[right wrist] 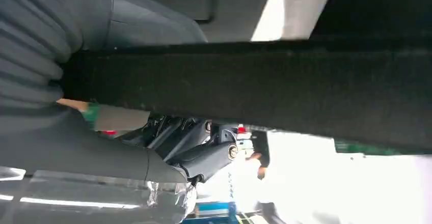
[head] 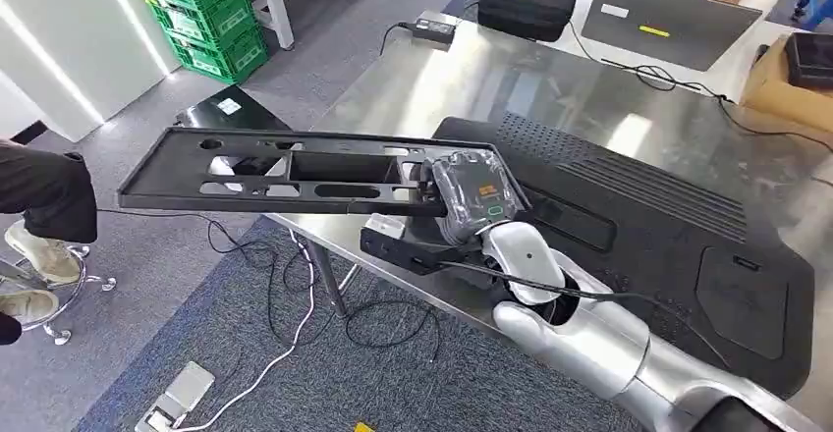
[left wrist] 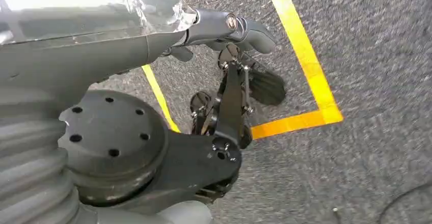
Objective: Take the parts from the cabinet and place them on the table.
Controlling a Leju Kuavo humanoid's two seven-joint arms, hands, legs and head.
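My right hand grips one end of the long black frame, which juts out past the bench edge over the carpet. A wide black panel already lies on the bench beside it. From the right wrist, the frame crosses close against the hand. My left hand hangs over taped floor, fingers loose, holding nothing. A seated person is near the frame's free end.

Black part, steel-grey table, green crates
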